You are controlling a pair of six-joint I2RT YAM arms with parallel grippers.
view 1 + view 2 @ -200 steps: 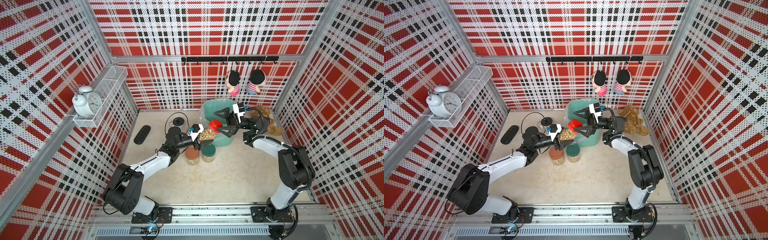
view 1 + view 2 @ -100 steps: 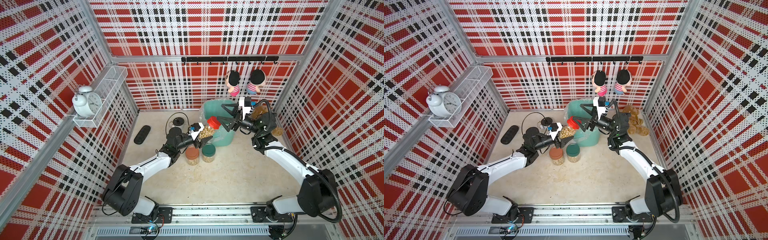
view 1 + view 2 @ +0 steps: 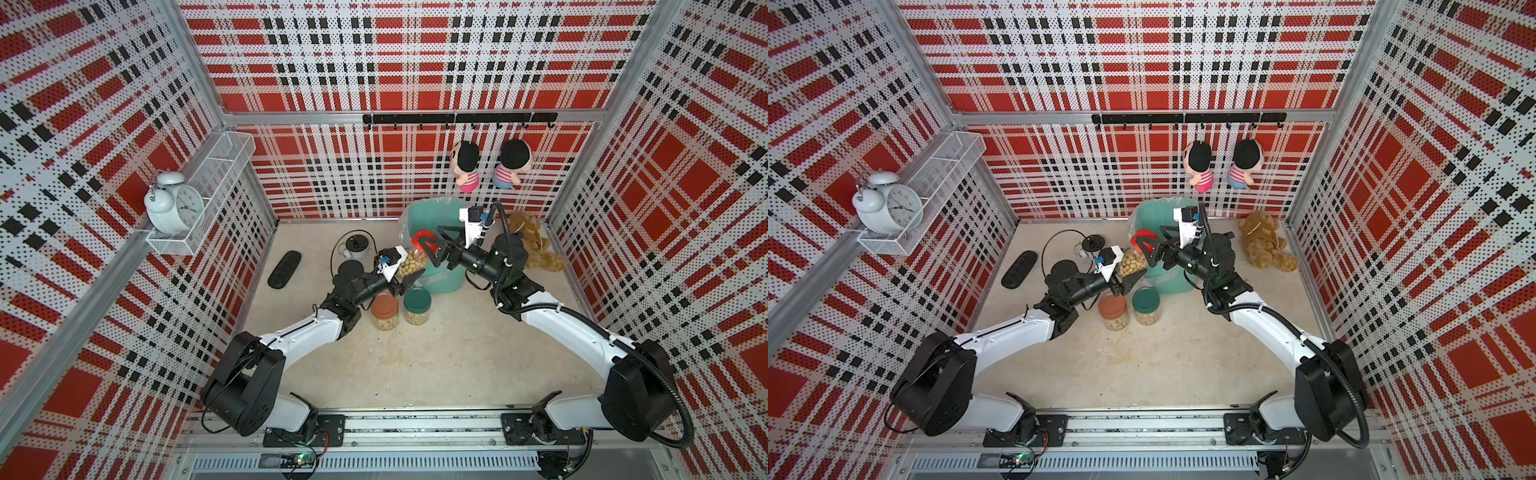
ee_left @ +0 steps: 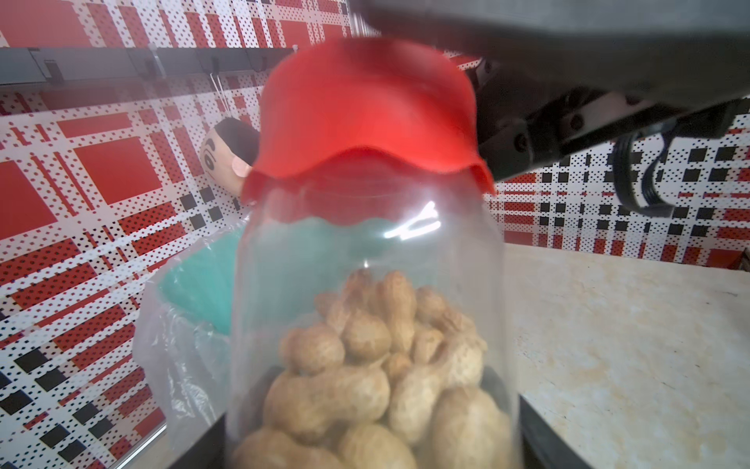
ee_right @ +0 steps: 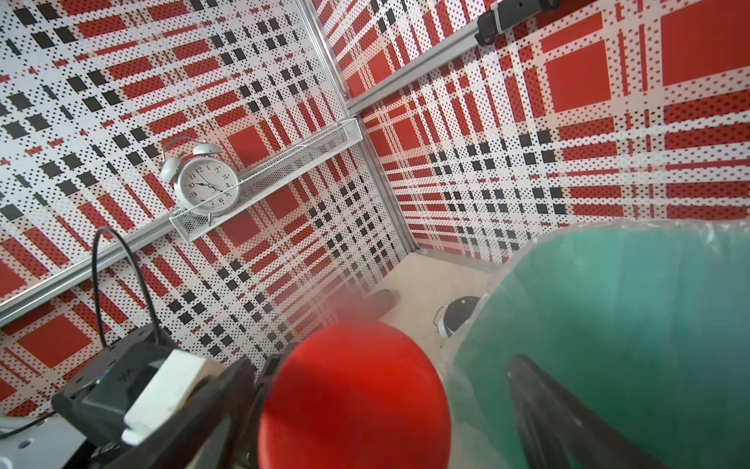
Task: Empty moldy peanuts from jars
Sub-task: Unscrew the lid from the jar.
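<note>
Plaid-walled cell, beige table [image 3: 436,365]: right arm has swung round in the last second, so the right jaws, wide apart, now straddle the red lid [image 4: 365,113]. Left jaws stay clamped on that peanut jar [image 3: 412,262] beside the teal bin [image 3: 436,210]. Unscrewing looks next.

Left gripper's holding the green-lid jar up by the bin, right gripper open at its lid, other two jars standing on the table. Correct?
Not quite: the jar in the left gripper has a red lid, clear in the left wrist view. The green-lid jar stands on the table beside the brown-lid jar. The rest holds: the right gripper is open at the lid, by the bin.
</note>
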